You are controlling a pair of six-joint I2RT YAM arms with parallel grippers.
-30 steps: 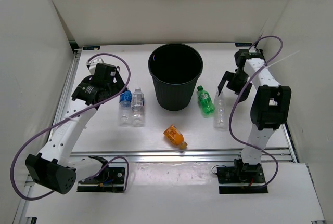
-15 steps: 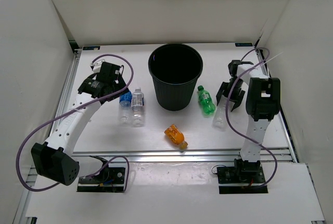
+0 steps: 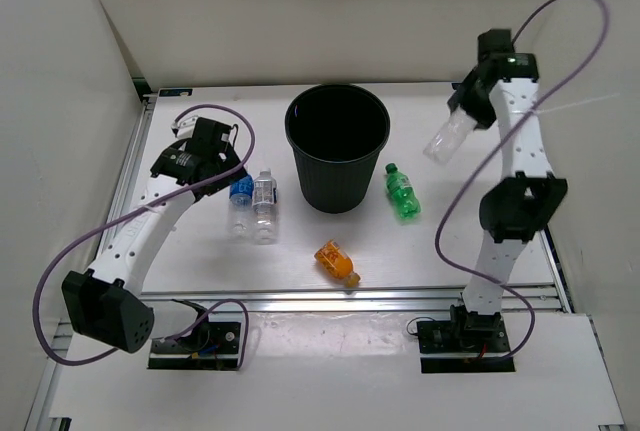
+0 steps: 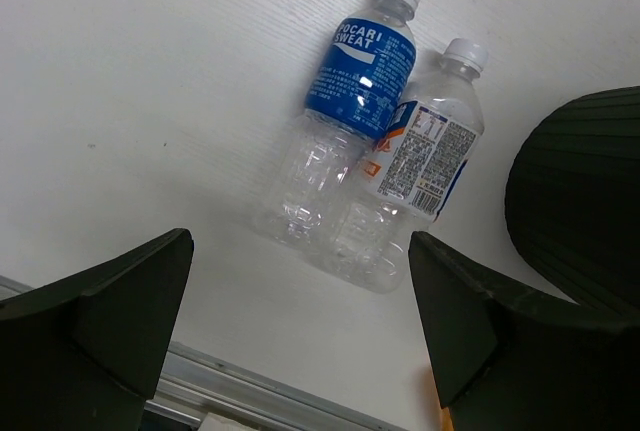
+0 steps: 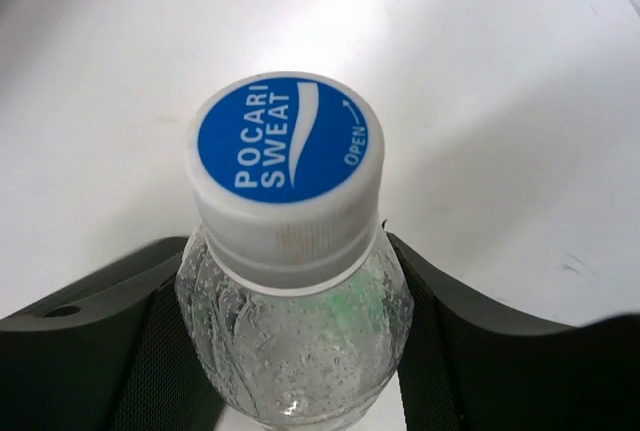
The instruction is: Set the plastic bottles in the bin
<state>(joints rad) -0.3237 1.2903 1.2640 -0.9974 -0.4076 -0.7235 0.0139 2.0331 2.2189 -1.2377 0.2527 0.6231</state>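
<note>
The black bin (image 3: 335,186) stands at the table's middle back, and its wall (image 4: 585,201) also fills the right edge of the left wrist view. My right gripper (image 3: 463,113) is shut on a clear bottle (image 3: 444,139), holding it in the air to the bin's right. The fingers (image 5: 450,326) clamp its body below the blue-and-white cap (image 5: 285,166). My left gripper (image 4: 300,246) is open above the table, short of a blue-labelled bottle (image 4: 352,116) and a clear bottle (image 4: 412,176) lying side by side. A green bottle (image 3: 400,191) and an orange bottle (image 3: 337,262) lie on the table.
White walls close in the table on the left, back and right. An aluminium rail (image 3: 350,299) runs along the near edge. Purple cables (image 3: 560,21) loop off both arms.
My right gripper has shut on the clear bottle that lay beside the green one and has raised it up and back. The left arm has shifted slightly near its two bottles.
</note>
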